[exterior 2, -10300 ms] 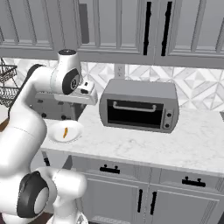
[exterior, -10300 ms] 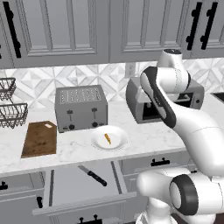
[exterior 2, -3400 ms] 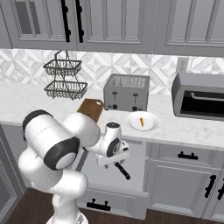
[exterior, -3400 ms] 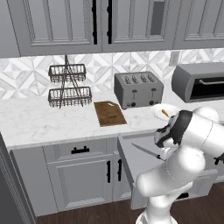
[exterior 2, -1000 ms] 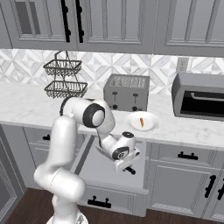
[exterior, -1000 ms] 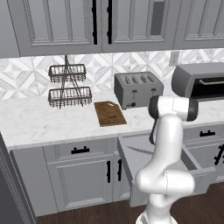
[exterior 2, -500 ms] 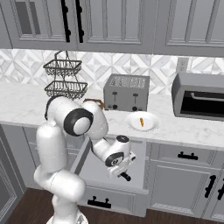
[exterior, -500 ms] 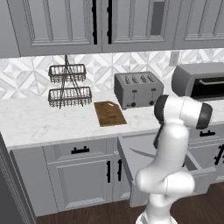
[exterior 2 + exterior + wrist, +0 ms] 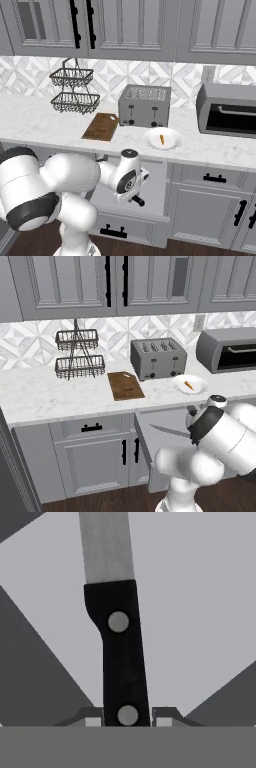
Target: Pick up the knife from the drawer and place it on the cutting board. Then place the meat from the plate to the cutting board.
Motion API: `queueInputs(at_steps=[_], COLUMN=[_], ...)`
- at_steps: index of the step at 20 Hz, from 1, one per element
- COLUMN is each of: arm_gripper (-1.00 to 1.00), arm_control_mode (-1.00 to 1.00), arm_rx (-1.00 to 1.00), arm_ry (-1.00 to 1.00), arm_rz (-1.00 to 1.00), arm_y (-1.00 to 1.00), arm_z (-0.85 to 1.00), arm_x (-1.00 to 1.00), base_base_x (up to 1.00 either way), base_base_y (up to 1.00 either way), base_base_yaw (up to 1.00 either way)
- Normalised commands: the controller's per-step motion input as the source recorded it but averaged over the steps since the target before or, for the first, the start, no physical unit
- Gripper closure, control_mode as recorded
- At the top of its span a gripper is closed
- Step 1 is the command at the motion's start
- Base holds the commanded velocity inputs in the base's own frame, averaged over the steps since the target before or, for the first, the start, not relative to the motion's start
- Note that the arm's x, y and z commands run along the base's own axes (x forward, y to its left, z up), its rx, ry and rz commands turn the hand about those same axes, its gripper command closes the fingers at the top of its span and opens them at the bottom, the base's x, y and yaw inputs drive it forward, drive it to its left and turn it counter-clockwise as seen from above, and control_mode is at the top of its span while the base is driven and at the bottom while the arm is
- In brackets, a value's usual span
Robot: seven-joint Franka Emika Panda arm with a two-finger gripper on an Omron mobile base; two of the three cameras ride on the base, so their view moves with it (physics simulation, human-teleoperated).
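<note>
Since half a second ago, the white arm has swung lower and more forward over the wide grey open drawer (image 9: 165,428), and its big elbow now covers more of the drawer's right part.

From the left base view, I see the slim knife with silver-grey blade and black handle (image 9: 169,430) lying flat on the drawer floor, only the blade visible, pointing left; the handle goes under the arm's wrist. The dark brown wooden cutting board (image 9: 125,385) lies on the marble counter, just beside the grey four-slot toaster (image 9: 158,358). The round white plate (image 9: 190,384) stands right of it, with the tiny orange-tan piece of meat (image 9: 188,385) on it.

From the right base view, the wrist hangs above the drawer (image 9: 156,185), and a short black end of the handle (image 9: 137,200) comes out under it. The board (image 9: 101,126) and the plate (image 9: 162,138) with the meat (image 9: 161,139) are apart on the counter.

From the hand view, the gripper (image 9: 127,717) stands astride the handle (image 9: 121,657), one pale fingertip (image 9: 93,721) at each side, seemingly touching it. I cannot tell whether they already press or only frame it.

To do this step well, I judge I must squeeze firmly across the handle near its rear rivet, then lift straight up before turning, so the blade does not scrape the drawer wall.
</note>
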Motion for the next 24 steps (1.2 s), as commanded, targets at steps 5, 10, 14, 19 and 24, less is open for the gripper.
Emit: queueInputs(at_steps=[5, 10, 14, 19, 24], arm_gripper=[1.0, 1.0, 1.0, 1.0, 1.0], arm_control_mode=[-1.0, -1.0, -1.0, -1.0, -1.0], arm_rx=[0.0, 0.04, 0.04, 0.04, 0.03], arm_ry=[0.02, 0.0, 0.0, 0.0, 0.0], arm_rz=[0.12, 0.03, 0.0, -0.01, -0.01], arm_y=[0.25, 0.63, 0.63, 0.54, 0.33], arm_z=[1.0, 0.85, 0.49, 0.15, 0.12], arm_x=[-0.13, 0.39, 0.9, 1.0, 1.0], base_base_x=[0.0, 0.0, 0.0, 0.0, 0.0], base_base_y=[0.0, 0.0, 0.0, 0.0, 0.0], base_base_yaw=[0.0, 0.0, 0.0, 0.0, 0.0])
